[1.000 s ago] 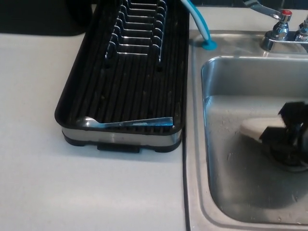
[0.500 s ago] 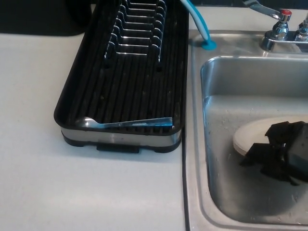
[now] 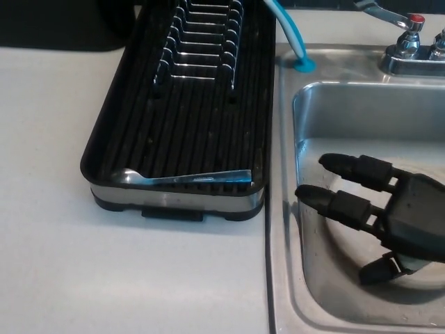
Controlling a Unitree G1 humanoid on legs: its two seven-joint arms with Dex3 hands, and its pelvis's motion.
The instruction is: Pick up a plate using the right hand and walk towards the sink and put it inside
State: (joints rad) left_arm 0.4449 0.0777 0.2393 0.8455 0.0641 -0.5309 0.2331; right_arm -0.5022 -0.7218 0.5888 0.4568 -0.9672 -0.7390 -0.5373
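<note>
The right hand [image 3: 396, 219] is now hanging over the sink [image 3: 361, 104] w/ its 2 fingers [image 3: 348, 207] and thumb spread wide, gripping nothing. 0.5 s ago it was lower and further right in the basin, sitting on the pale plate; 1 s ago it was deeper still, near the drain, w/ only a sliver of plate showing. So the hand is rising and swinging toward the basin's left wall, and the fingers are opening away from the plate. The plate [image 3: 341, 240] is showing only as a faint pale curve on the basin floor under the hand, mostly hidden by the palm, so its exact lie is hard to tell; it seems to be resting flat inside the sink, apart from the fingers. That is pointing to the release being done and the put-in-sink step prob. complete; what is left is pulling the arm clear w/o clipping the sink wall. The rack [image 3: 181, 118] on the table [image 3: 69, 264] is sitting unchanged, w/ a spoon [image 3: 184, 179] lying along its front edge, and the blue brush [image 3: 292, 35] is leaning at the sink's back corner near the tap [image 3: 410, 42]. Left hand is not in view.
</note>
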